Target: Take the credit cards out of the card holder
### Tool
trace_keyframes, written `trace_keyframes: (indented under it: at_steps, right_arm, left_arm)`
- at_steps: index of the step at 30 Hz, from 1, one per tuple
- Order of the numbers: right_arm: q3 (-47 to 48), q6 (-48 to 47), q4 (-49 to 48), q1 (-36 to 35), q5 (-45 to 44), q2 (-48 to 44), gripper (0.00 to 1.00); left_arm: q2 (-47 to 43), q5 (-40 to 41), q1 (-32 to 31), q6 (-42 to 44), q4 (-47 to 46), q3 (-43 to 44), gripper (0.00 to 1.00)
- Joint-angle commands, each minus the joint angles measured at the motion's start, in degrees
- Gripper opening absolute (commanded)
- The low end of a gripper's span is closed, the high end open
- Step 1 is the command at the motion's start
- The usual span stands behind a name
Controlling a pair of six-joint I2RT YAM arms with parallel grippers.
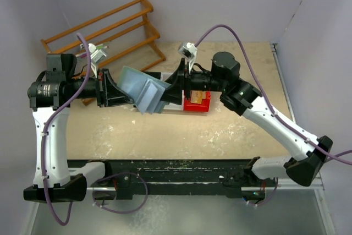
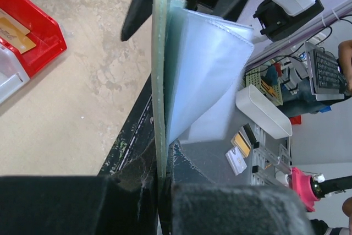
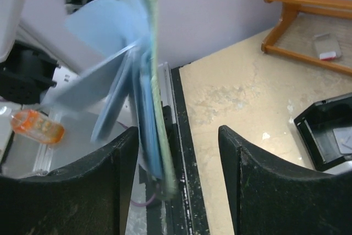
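Mid-table, the card holder (image 1: 146, 93) hangs between the two arms above the beige table (image 1: 220, 130), opened like a book with its pale blue sleeves fanned out. The left gripper (image 1: 120, 94) comes in from the left, and its fingers are pressed together on one edge of the grey-green cover, pinching it so the holder stands on edge. In the left wrist view the cover rises straight out of that grip.

The right gripper (image 1: 173, 86) meets it from the opposite side. In the right wrist view its two fingers are spread apart, with the holder's far edge hanging blurred in the gap, closer to one finger. Whether that finger touches it cannot be told.

Just beside the right gripper, the red bin (image 1: 190, 107) sits on the table with an orange-gold credit card (image 2: 14, 32) lying flat inside. A white bin (image 2: 8, 78) touches the red one. A black bin (image 3: 330, 127) sits further along, and the pale thing in it is too small to make out. A wooden rack (image 1: 104, 26) stands at the back left corner.
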State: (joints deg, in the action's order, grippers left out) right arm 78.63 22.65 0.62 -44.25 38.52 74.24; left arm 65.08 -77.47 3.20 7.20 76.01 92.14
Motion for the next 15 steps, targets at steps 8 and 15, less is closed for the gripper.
trace_keyframes:
  at_steps: [8, 15]
  right_arm:
    - [7.79, 8.32, 7.39, -0.13, -17.14, 6.71, 0.56]
    - [-0.38, 2.14, -2.00, 0.20, 4.22, -0.86, 0.57]
  left_arm:
    - [-0.40, -0.93, -0.04, 2.48, 1.15, 3.69, 0.00]
    - [-0.12, -1.98, -0.11, 2.32, 1.60, 4.73, 0.00]
